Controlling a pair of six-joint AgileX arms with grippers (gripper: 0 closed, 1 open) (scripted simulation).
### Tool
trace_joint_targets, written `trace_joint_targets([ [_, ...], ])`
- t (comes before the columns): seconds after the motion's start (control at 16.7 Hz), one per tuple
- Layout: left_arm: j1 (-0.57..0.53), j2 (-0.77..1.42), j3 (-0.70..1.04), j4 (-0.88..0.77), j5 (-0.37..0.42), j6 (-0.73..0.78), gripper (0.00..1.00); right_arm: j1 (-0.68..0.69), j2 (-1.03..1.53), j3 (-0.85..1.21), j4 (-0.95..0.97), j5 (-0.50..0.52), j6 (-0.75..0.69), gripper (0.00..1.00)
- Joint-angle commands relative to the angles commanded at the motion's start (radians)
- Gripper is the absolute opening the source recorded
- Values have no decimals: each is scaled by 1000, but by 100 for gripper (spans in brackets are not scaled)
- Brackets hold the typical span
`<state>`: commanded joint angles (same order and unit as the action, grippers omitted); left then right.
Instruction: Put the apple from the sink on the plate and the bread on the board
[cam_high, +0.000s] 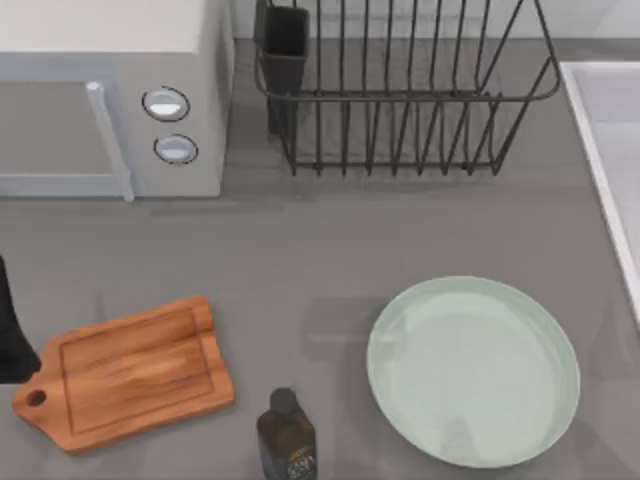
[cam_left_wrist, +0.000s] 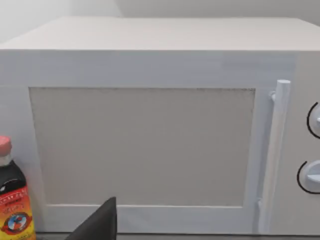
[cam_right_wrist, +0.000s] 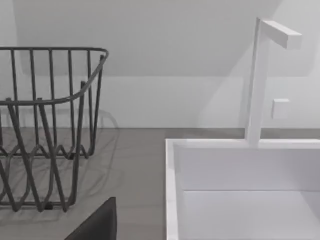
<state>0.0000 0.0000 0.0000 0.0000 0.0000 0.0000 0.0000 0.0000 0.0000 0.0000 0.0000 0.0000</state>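
Neither the left gripper (cam_left_wrist: 100, 222) nor the right gripper (cam_right_wrist: 97, 222) lets me tell its finger state. The plate (cam_high: 473, 370) and board (cam_high: 125, 372) lie bare. The right wrist and top views each look into part of the sink (cam_right_wrist: 172, 190). The apple likely rolls and needs gripping across its middle; the bread probably squashes.

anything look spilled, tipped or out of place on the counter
Nothing stands out. The plate lies flat and bare, the board lies flat at an angle, the dark bottle stands upright between them, and the rack and microwave sit squarely.
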Motion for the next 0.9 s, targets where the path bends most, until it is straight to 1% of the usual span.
trace_joint_targets([
  [0.66, 0, 0, 0, 0, 0, 0, 100, 0, 0, 0, 0, 0, 0, 100],
  [0.9, 0, 0, 0, 0, 0, 0, 100, -21, 104, 97, -65, 0, -20, 100],
])
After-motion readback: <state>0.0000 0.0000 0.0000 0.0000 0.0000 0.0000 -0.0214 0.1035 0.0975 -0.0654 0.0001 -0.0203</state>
